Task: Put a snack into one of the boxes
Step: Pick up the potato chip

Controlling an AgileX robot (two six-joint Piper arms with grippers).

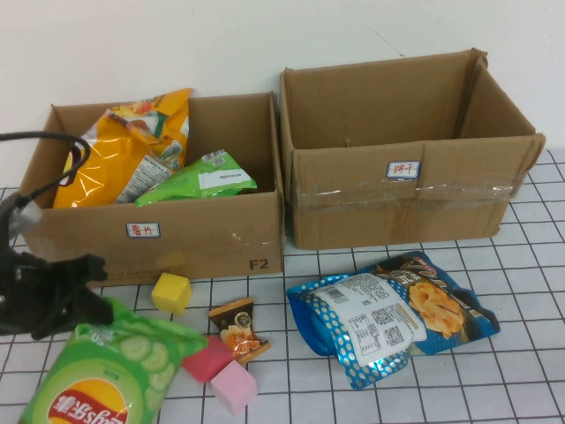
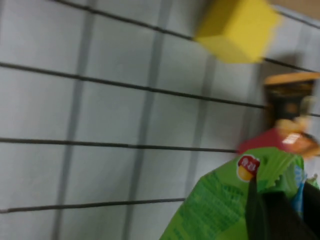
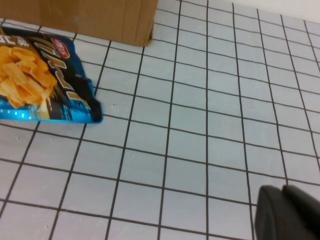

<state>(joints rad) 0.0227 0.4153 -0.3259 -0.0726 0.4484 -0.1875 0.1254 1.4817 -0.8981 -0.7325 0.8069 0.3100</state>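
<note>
My left gripper (image 1: 93,296) is at the front left of the table, shut on the crimped top edge of a green chips bag (image 1: 101,375). In the left wrist view the green chips bag (image 2: 220,205) is pinched between the dark fingers (image 2: 257,210). Behind stand two cardboard boxes. The left box (image 1: 203,243) holds an orange bag (image 1: 124,155) and a green bag (image 1: 207,177). The right box (image 1: 397,208) looks empty. My right gripper (image 3: 286,215) is shut over bare table, with nothing in it, and is out of the high view.
Two blue snack bags (image 1: 388,318) lie in front of the right box; one blue bag (image 3: 40,75) shows in the right wrist view. A yellow cube (image 1: 171,291), a small brown packet (image 1: 238,329) and pink blocks (image 1: 221,371) sit beside the green bag.
</note>
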